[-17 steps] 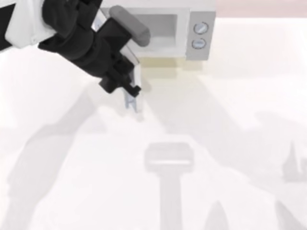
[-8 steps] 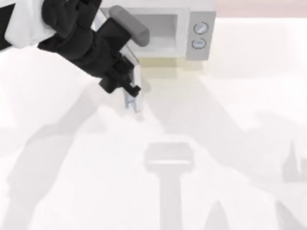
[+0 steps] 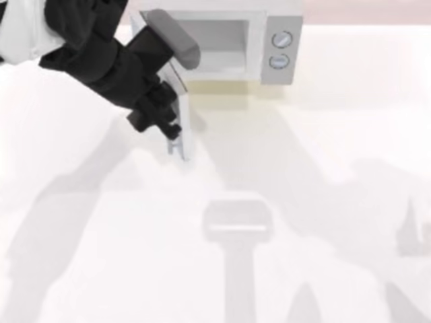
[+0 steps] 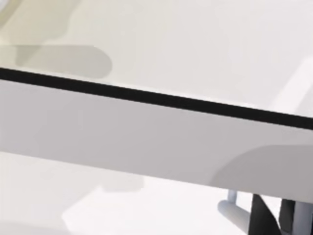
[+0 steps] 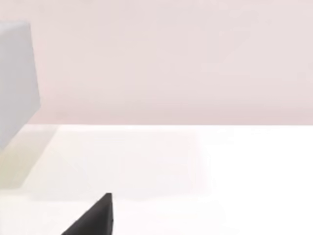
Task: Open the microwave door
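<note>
A smooth, pale off-white desk (image 3: 323,134) fills the top view, crossed by soft grey shadows. Behind its far edge runs a plain pale pink wall (image 3: 367,11).

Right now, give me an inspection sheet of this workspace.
Surface: white table, only shadows on it.
Job's things: microwave at the far edge; microwave door swung out toward the front, pale interior showing.
Clutter: nothing seen.
Grippers: left pincer at the door's free edge; right pincer shows only a dark tip in its wrist view.
Cables: nothing seen.
Surroundings: pink wall behind.
</note>
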